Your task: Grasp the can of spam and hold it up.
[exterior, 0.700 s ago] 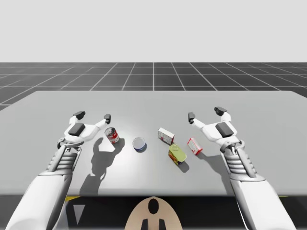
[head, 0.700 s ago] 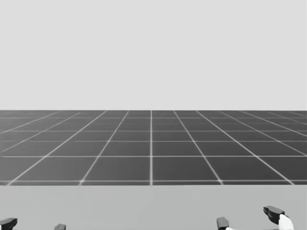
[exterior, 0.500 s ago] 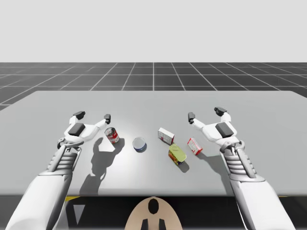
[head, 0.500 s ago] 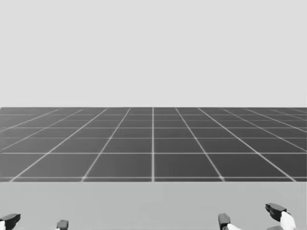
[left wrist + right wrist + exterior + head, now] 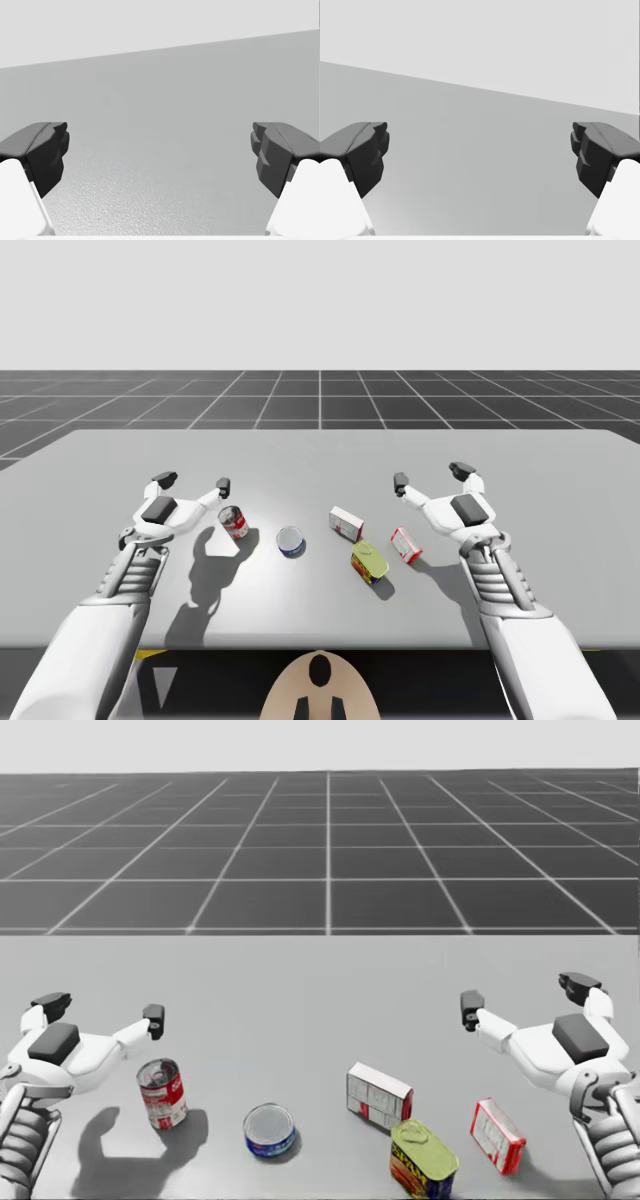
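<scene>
The spam can (image 5: 369, 562) (image 5: 423, 1160) is a rounded oblong tin with a yellow-green lid and blue and yellow sides, lying right of the table's middle near the front. My right gripper (image 5: 430, 477) (image 5: 525, 997) (image 5: 480, 155) hovers open behind and to the right of it, nothing between its fingers. Far to the left, my left gripper (image 5: 194, 483) (image 5: 102, 1011) (image 5: 160, 155) is open too, just behind a red and white round can (image 5: 234, 522) (image 5: 162, 1093). Both wrist views look over bare table.
A flat blue round tin (image 5: 290, 541) (image 5: 269, 1131) lies left of the spam can. A red and white box (image 5: 346, 524) (image 5: 379, 1097) stands just behind it and a smaller red box (image 5: 406, 545) (image 5: 497, 1135) to its right, all on the grey table (image 5: 320, 455).
My head has turned downward, so the head view now takes in the table and its objects. Neither arm nor any object has moved.
</scene>
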### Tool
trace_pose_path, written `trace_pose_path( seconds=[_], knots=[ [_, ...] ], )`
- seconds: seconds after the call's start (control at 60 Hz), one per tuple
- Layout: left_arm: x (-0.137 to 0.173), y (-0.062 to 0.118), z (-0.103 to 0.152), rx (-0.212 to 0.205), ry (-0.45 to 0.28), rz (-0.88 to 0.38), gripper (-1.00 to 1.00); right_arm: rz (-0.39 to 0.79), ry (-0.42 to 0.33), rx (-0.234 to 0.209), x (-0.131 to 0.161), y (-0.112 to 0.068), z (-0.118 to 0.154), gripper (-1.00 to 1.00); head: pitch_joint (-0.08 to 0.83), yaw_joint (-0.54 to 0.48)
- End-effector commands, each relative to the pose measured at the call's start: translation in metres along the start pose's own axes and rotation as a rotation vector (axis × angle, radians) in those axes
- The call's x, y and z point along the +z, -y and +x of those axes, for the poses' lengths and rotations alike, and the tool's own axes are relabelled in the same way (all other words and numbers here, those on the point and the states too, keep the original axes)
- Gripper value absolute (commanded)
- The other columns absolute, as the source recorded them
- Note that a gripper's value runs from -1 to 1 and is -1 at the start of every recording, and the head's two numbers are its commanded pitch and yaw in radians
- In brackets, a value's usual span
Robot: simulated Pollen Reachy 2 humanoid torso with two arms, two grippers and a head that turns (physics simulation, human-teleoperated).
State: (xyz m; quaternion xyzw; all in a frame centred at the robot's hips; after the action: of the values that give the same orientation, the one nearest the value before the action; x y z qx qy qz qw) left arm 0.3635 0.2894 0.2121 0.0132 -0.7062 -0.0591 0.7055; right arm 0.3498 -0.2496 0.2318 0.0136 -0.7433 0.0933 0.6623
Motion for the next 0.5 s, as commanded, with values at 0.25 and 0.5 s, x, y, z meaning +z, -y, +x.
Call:
trace_pose_path(
  seconds=[0.25,0.5],
  knots=[
    [0.0004,-0.0019,0.0033,0.008,0.021,-0.004,-1.00,0.003,0.001,0.009,-0.0002,0.0000,0.0007,-1.00,0.586,-0.07],
    [0.0035,-0.0010,0.0084,0.016,0.041,-0.007,-1.00,0.003,-0.004,0.007,-0.0008,-0.0004,-0.0006,-1.00,0.700,-0.19]
  ],
)
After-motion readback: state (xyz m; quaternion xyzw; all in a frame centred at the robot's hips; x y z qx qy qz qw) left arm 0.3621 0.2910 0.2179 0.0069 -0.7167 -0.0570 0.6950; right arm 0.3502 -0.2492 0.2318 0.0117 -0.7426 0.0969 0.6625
